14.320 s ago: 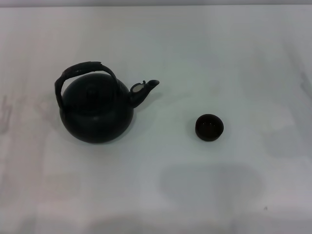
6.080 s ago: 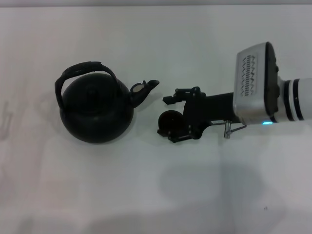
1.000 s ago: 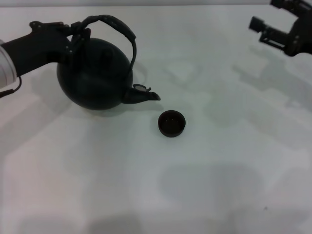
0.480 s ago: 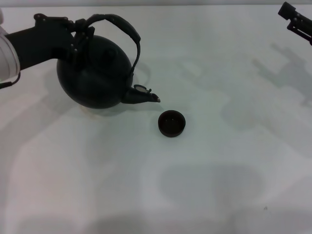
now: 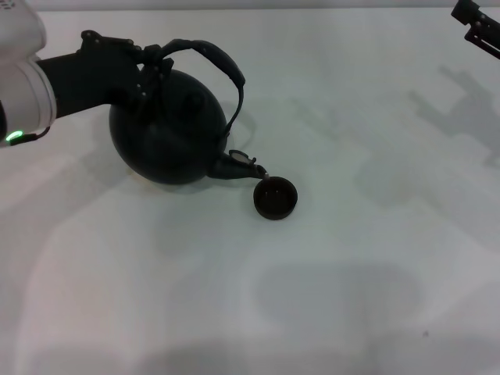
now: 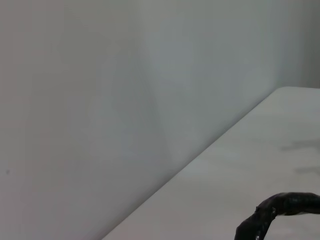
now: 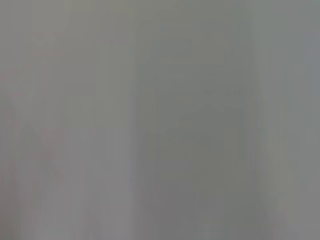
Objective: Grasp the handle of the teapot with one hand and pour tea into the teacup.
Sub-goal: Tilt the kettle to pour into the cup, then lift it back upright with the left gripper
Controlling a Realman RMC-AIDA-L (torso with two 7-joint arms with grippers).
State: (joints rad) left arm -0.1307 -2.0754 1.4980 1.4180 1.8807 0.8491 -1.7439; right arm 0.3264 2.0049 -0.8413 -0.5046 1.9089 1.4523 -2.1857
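Observation:
The black teapot [image 5: 166, 129] hangs tilted above the white table [image 5: 328, 297], left of centre in the head view. Its spout [image 5: 246, 166] points down and right, its tip just over the far-left rim of the teacup [image 5: 275, 198]. My left gripper [image 5: 147, 66] is shut on the left end of the arched handle [image 5: 209, 56]. A piece of the handle also shows in the left wrist view [image 6: 280, 210]. The small dark teacup stands upright on the table. My right gripper [image 5: 478, 25] is raised at the far right edge, only partly in view.
The table's far edge meets a pale wall [image 6: 125, 100]. The right wrist view shows only a blurred grey surface.
My left gripper has carried the teapot right and towards the cup and tilted it further, so the spout tip now reaches the cup's rim. The right gripper has withdrawn to the far right corner.

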